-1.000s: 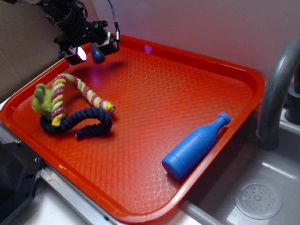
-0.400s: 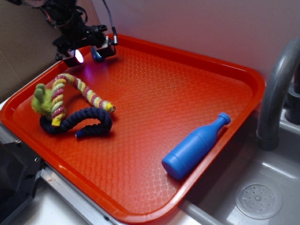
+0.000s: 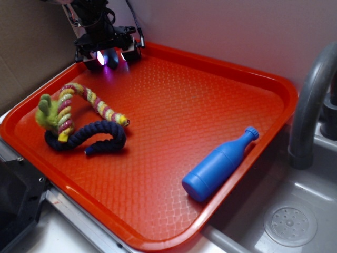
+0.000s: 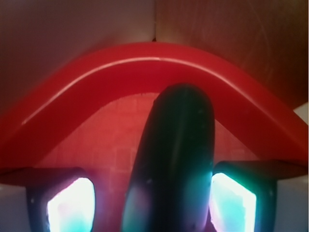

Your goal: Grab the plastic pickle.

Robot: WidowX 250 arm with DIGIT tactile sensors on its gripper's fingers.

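Dark blue-green pickle [image 4: 174, 159] pinched in the pincer [image 3: 109, 57], above the far-left corner of the red tray [image 3: 221, 68]; bottle [image 3: 218, 164] and rope toy [image 3: 79, 118] well apart

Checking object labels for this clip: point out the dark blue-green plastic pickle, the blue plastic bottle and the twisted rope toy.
dark blue-green plastic pickle [image 4: 174, 159], wrist view, middle of its body.
blue plastic bottle [image 3: 213, 169], exterior view, middle of its barrel.
twisted rope toy [image 3: 95, 133], exterior view, its dark navy strand.
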